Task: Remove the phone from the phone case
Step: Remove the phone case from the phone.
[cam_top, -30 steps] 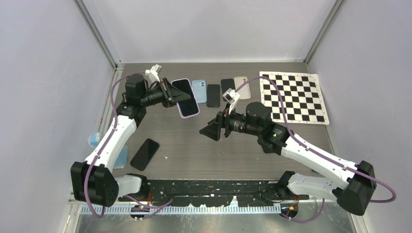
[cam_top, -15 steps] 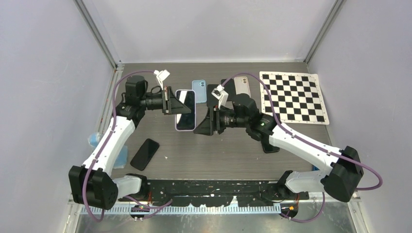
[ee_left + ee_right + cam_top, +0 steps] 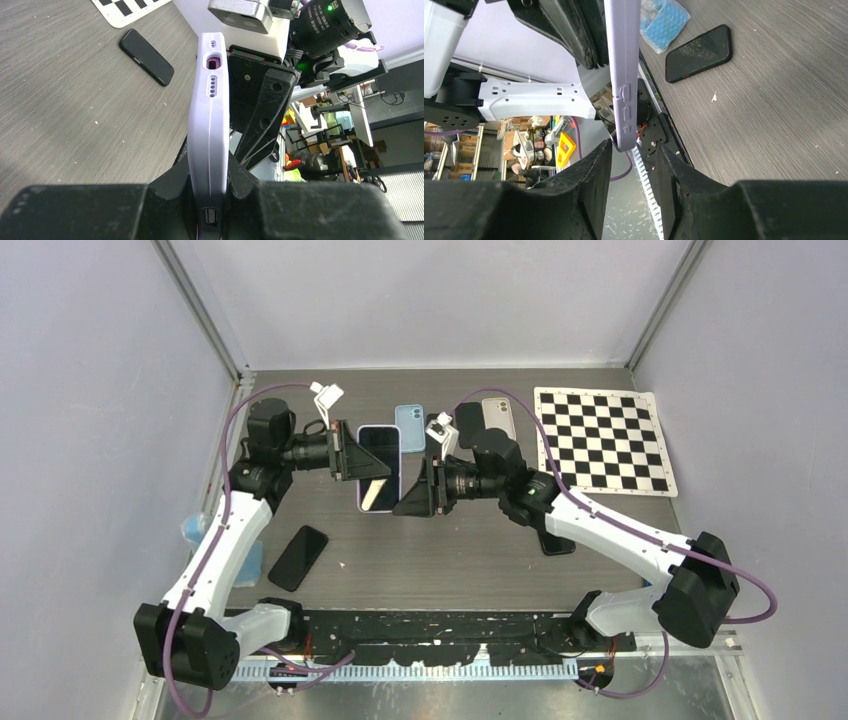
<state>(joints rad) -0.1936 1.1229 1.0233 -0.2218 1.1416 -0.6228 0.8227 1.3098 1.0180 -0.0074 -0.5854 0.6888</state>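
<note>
Nearest the bases, a black phone [image 3: 298, 557] lies flat on the table [image 3: 420, 550]. Above mid-table, the left gripper [image 3: 348, 451] pinches the lilac case [image 3: 209, 125] at one side edge, with its fingers pressed on front and back, and holds it clear of the table. The phone [image 3: 379, 466] sits in the case, screen up. The right gripper [image 3: 630, 161] faces the opposite edge, its fingers spread and the case's corner at the gap between their tips. Farther off lie a blue case [image 3: 410, 419] and a checkerboard [image 3: 603, 440].
</note>
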